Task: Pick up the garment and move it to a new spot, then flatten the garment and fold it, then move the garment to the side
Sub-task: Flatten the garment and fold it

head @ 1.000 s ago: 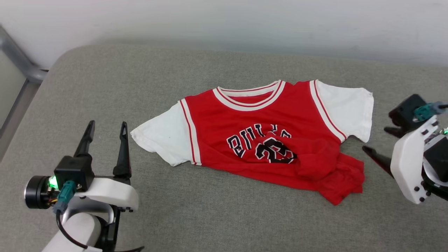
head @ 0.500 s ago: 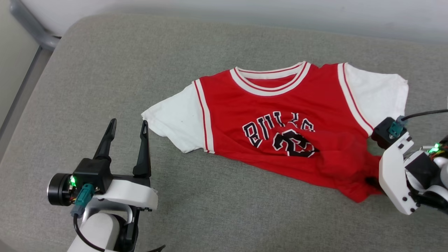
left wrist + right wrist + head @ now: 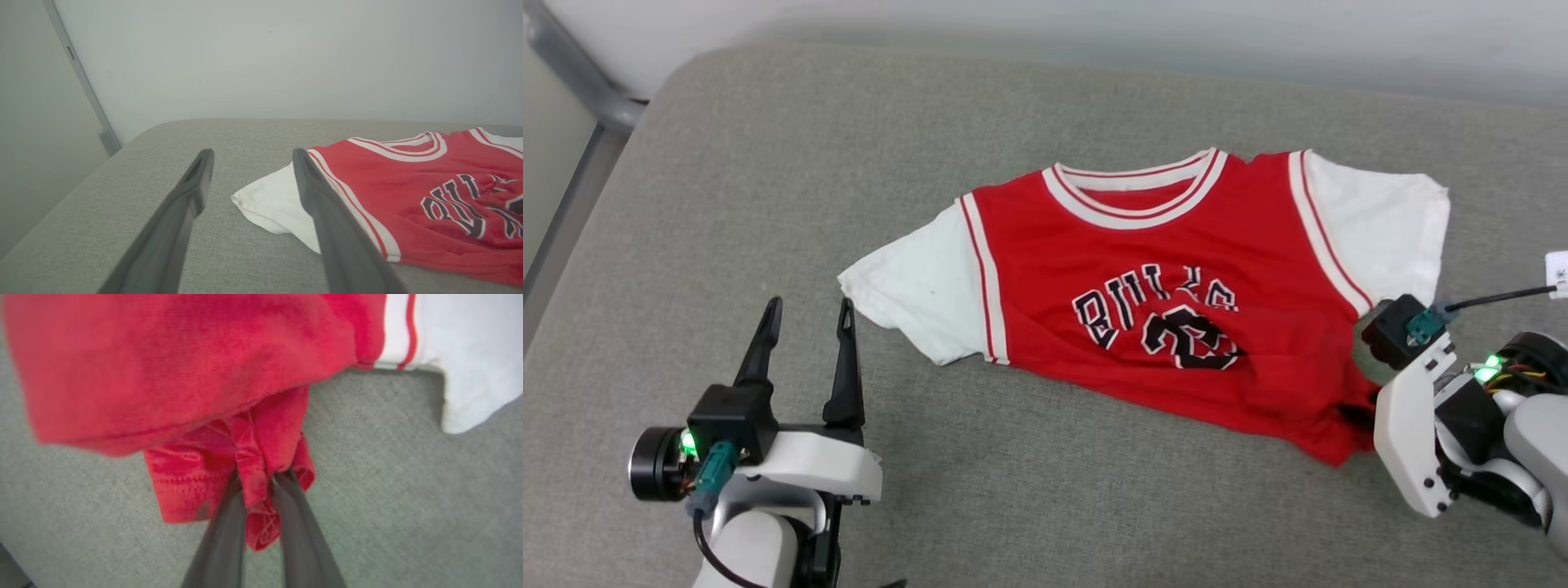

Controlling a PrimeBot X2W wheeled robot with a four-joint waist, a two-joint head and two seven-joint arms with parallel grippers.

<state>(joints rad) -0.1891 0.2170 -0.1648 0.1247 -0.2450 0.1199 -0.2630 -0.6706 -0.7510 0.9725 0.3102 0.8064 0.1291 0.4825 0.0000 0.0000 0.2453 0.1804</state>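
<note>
The garment [image 3: 1160, 269], a red jersey with white sleeves, striped trim and black lettering, lies face up on the grey cushion [image 3: 768, 163]. Its lower right hem is bunched. My right gripper [image 3: 257, 477] is shut on that bunched red hem [image 3: 253, 465]; in the head view its fingers are buried in the cloth at the garment's lower right corner [image 3: 1339, 433]. My left gripper [image 3: 805, 306] stands open above the cushion, a short way left of the white left sleeve [image 3: 907, 286]. In the left wrist view the sleeve [image 3: 269, 200] lies just beyond the open fingers [image 3: 196, 192].
A pale wall [image 3: 1094, 33] runs behind the cushion. A grey metal frame bar [image 3: 580, 73] stands at the far left. The cushion's rounded edge [image 3: 135, 139] drops off on the left. Bare cushion lies in front of the garment.
My right gripper moved in onto the garment's lower right hem and shut on it. The head camera shifted, so the whole view slid. The left gripper stayed open.
</note>
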